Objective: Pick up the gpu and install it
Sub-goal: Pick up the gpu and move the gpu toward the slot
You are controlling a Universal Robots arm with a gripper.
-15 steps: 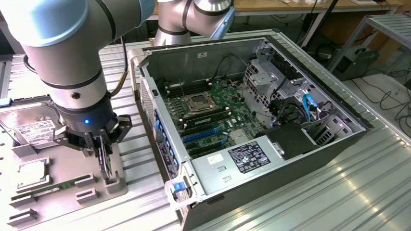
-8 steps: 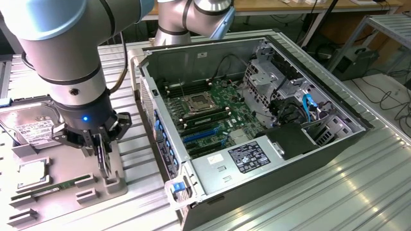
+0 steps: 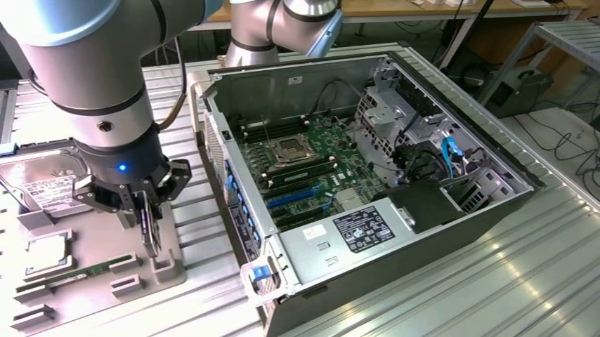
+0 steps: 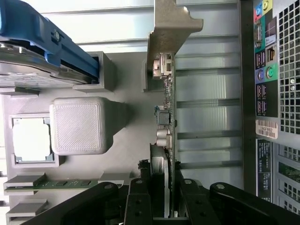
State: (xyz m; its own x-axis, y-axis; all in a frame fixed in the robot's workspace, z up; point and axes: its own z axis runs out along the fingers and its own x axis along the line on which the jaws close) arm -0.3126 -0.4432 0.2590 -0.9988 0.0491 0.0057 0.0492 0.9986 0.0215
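Observation:
The gpu (image 3: 148, 235) stands on edge at the grey parts tray (image 3: 94, 232), left of the open computer case (image 3: 375, 175) in the exterior view. My gripper (image 3: 145, 219) reaches straight down and is shut on the card's upper edge. In the wrist view the gpu (image 4: 168, 103) runs edge-on away from my gripper (image 4: 164, 187), its silver bracket (image 4: 164, 28) at the far end. A black finger (image 4: 140, 199) presses on each side of it. Whether the card still rests in its tray slot I cannot tell.
The tray also holds a hard drive (image 3: 47, 182), a processor (image 3: 47, 253) and a memory stick (image 3: 89, 270). Inside the case lie the motherboard (image 3: 300, 165) with blue slots (image 3: 291, 199) and the power supply (image 3: 361, 232). The case's rear ports (image 4: 265, 70) lie close beside the card.

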